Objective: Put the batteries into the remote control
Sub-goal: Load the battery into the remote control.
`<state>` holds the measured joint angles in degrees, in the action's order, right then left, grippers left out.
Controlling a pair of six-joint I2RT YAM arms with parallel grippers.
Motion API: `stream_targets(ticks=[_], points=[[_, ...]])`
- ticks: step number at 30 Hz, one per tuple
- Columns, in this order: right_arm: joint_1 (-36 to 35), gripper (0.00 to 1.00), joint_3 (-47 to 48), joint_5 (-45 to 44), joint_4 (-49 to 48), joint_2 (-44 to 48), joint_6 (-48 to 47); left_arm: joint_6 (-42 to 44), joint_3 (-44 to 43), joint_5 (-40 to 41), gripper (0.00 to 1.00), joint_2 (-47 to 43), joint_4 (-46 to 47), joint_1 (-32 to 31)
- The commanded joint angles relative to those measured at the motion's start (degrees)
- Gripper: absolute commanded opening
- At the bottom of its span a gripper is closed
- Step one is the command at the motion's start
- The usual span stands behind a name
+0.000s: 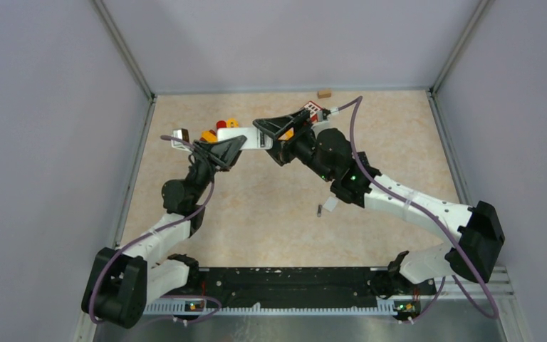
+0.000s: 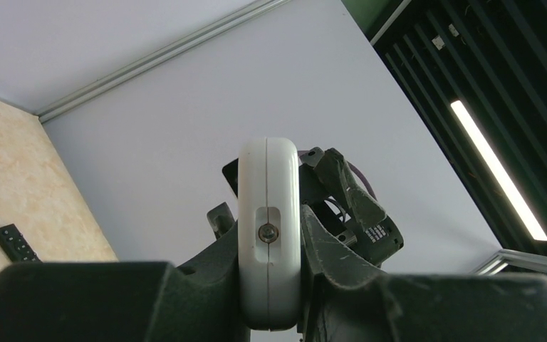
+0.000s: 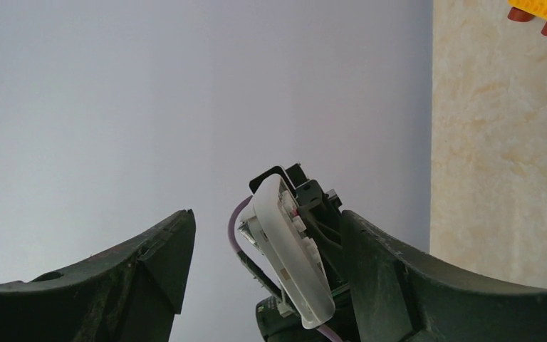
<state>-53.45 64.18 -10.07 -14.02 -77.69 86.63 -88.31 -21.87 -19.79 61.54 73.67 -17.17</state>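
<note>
Since neither gripper carries a battery, step in hand: presenting the remote control [image 1: 246, 138] for loading; a dark battery shows in its open compartment.
Remote control: held off the table, edge-on in the left wrist view, with a small recess and a metal contact or screw showing on its narrow end.
Left gripper [image 1: 231, 147]: clamped on the remote, one finger against each broad face.
Right gripper [image 3: 265, 221]: fingers apart and holding nothing. The remote's end stands between them, nearer one finger, and I see no contact.
Dark grey battery [image 1: 318, 210]: lying on the table well apart from the remote, towards the arm bases and under the right forearm.
Other batteries: one in the remote; no more identified. Orange bits show just beside the remote, but I cannot tell battery from toy.
Toy blocks [image 1: 222, 126]: yellow, orange and red, on the table just behind the remote.
Progress (judgement): partly done; one battery is in the remote, another still lies on the table.
Next move calls for: the right gripper to close at the remote's end and press the battery in, while the left grip stays firm.
</note>
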Motion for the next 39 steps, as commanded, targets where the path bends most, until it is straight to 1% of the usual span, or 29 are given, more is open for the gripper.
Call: stream_targets(ticks=[1, 5, 8, 10, 19, 22, 24, 27, 33, 39], points=[[0.71, 0.72, 1.67, -0.54, -2.34, 1.58, 1.06, 0.69, 0.34, -1.04, 0.0, 0.34, 6.03, 0.29], [0.79, 0.65, 1.19, -0.31, -3.38, 1.58, 1.35, 0.82, 0.55, -1.03, 0.0, 0.33, 6.22, 0.29], [1.17, 0.55, 0.22, 0.62, -5.09, 1.63, 2.17, 0.75, 0.68, -1.04, 0.0, 0.47, 6.79, 0.29], [1.36, 0.51, -0.28, 1.06, -6.14, 1.58, 2.55, 0.61, 0.77, -1.04, 0.0, 0.43, 7.3, 0.29], [1.59, 0.43, -0.63, 1.66, -6.54, 1.49, 2.93, 0.49, 0.77, -1.04, 0.0, 0.51, 7.61, 0.29], [1.63, 0.37, -0.68, 1.97, -6.76, 1.35, 2.91, 0.2, 0.54, -0.95, 0.0, 0.51, 7.54, 0.29], [1.84, 0.3, -0.4, 2.91, -7.15, 0.96, 2.63, 0.18, 0.25, -0.95, 0.0, 0.51, 7.34, 0.29], [1.92, 0.24, 0.23, 3.85, -7.33, 0.52, 2.24, 0.08, -0.37, -1.04, 0.0, 0.68, 7.17, 0.29], [1.9, 0.17, -0.23, 4.33, -7.43, 0.27, 1.94, -0.16, -1.56, -1.11, 0.0, 0.38, 5.54, 0.29], [1.9, 0.11, -0.79, 5.49, -7.49, 0.22, 1.88, 2.12, -2.66, -1.08, 0.0, 0.11, 4.21, 0.29]])
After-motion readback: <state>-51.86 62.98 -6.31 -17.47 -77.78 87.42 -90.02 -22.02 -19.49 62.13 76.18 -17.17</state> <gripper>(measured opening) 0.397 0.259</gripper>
